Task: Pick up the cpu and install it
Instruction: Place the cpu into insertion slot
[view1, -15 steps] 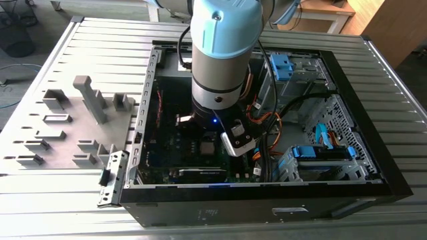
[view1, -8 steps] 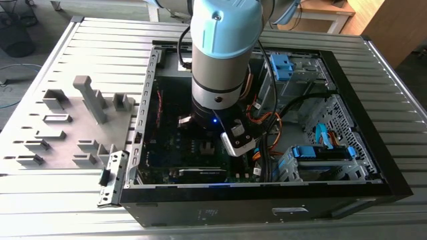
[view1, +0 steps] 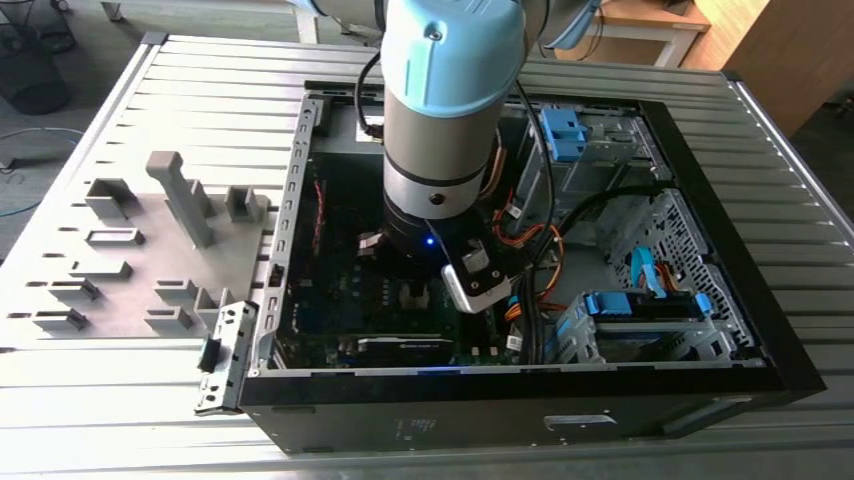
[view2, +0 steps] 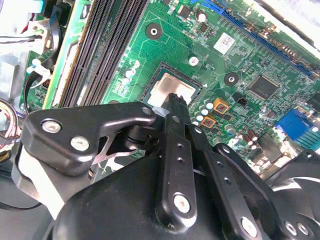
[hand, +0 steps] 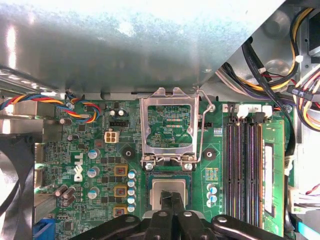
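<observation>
The cpu (view2: 170, 88), a small square chip with a pale metal top, lies flat in its socket on the green motherboard (view2: 250, 55); the first wrist view shows the cpu (hand: 170, 187) just below the raised metal retention frame (hand: 167, 127). My gripper (view2: 175, 101) is shut, its black fingertips pressed together with nothing between them. The tips sit right at the chip's near edge, at or just above its top, as the gripper (hand: 171, 199) also shows in the first wrist view. In the exterior view the arm (view1: 441, 120) reaches straight down into the open computer case (view1: 747, 330).
Black memory slots (hand: 245, 165) run beside the socket. Bundled cables (hand: 280, 60) and drive cages with blue clips (view1: 641, 310) crowd the case on the exterior view's right. Grey holder blocks (view1: 180, 200) stand on the slatted table on the exterior view's left.
</observation>
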